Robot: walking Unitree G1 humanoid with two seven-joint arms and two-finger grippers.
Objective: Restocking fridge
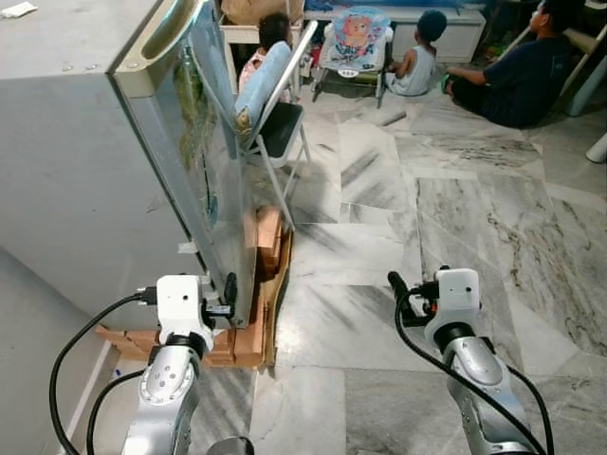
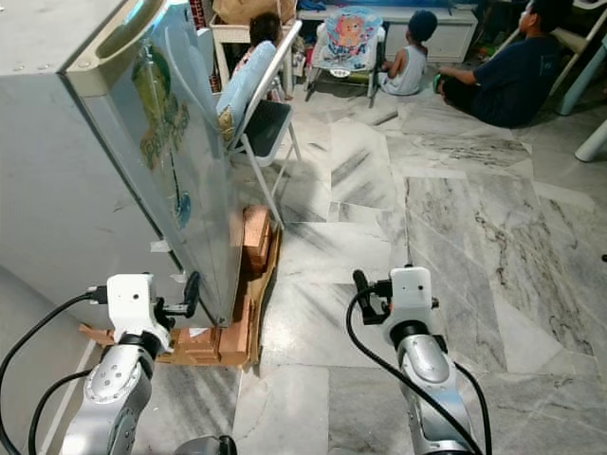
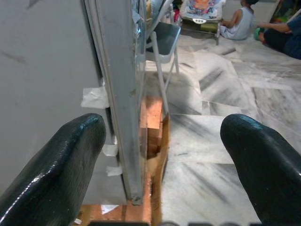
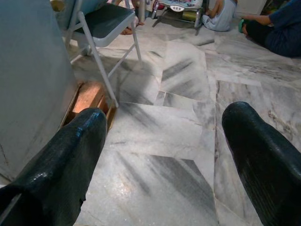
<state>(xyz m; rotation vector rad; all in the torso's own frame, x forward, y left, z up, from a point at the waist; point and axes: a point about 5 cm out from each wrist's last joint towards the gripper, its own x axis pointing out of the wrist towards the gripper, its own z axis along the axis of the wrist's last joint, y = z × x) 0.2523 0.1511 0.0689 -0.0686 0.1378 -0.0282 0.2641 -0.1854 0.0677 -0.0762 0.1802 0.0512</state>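
Grey fridge (image 1: 76, 180), door shut, printed front, standing on bricks (image 1: 256, 332).

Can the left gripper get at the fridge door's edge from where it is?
Probably yes: the left gripper is open, right beside the fridge door lower edge, which sits between its fingers, unobstructed.

One fridge (image 1: 85, 161), one folding chair (image 1: 275, 114), one baby bouncer (image 1: 354, 40), three people seated on the floor, two grippers
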